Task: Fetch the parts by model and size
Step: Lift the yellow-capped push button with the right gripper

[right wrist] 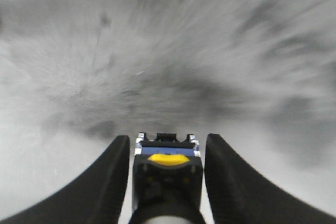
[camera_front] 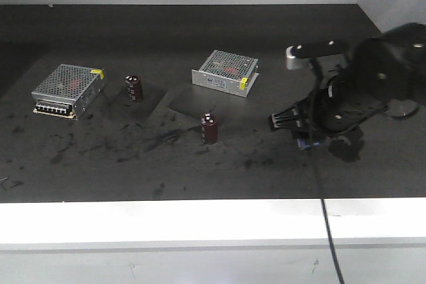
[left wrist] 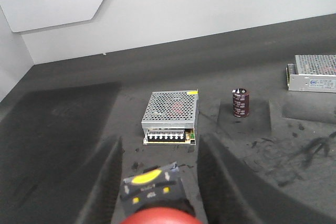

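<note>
In the left wrist view, a push-button switch (left wrist: pixel 157 192) with a red round cap and a dark base sits between the fingers of my left gripper (left wrist: pixel 163 140), held above the table. The left gripper does not show in the front view. My right gripper (right wrist: pixel 168 137) is shut on another switch (right wrist: pixel 167 174), which has a dark body, a yellow tab and blue terminals. Its cap is almost cut off at the bottom edge. In the front view the right gripper (camera_front: pixel 301 130) hangs low over the table's right side, with a bit of blue below it.
Two silver perforated power supply boxes (camera_front: pixel 68 90) (camera_front: pixel 225 72) lie on the dark, smudged table (camera_front: pixel 133 164). A maroon capacitor (camera_front: pixel 134 88) stands beside the left box and another (camera_front: pixel 210 128) stands mid-table. A white ledge (camera_front: pixel 200 221) runs along the front. The right wrist background is motion-blurred.
</note>
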### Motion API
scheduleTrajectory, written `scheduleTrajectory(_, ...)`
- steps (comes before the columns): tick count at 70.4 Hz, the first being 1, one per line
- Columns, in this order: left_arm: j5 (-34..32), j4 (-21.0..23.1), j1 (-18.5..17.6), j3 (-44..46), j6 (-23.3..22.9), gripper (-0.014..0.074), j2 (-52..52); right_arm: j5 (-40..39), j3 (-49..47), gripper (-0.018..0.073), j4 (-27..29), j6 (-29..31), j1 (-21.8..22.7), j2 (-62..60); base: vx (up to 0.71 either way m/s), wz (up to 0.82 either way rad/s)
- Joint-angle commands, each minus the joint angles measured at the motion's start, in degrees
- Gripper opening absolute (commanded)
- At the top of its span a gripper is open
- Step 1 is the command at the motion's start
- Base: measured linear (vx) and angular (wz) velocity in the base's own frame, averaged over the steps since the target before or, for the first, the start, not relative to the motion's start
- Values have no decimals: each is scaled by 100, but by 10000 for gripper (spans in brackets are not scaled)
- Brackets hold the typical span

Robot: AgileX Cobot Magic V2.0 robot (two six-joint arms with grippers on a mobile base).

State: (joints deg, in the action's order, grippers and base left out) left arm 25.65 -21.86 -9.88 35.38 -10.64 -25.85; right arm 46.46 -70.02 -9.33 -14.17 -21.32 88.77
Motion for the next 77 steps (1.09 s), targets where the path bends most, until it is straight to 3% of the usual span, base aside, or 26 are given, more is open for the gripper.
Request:
scheduleTrajectory(1,-420,-67,15,143,1,-6,-20,-599,133,-6,-268,68,27,-722,0,0)
scheduleTrajectory(42,-420,-20,15,143,1,-6,-20,-2571,2901,-5,-484,39,27,-4060,0,0)
scheduleTrajectory(77,-414,14,15,143,1,-6,-20,-2671,4105,-5,-863,51,27,-6973,0,0)
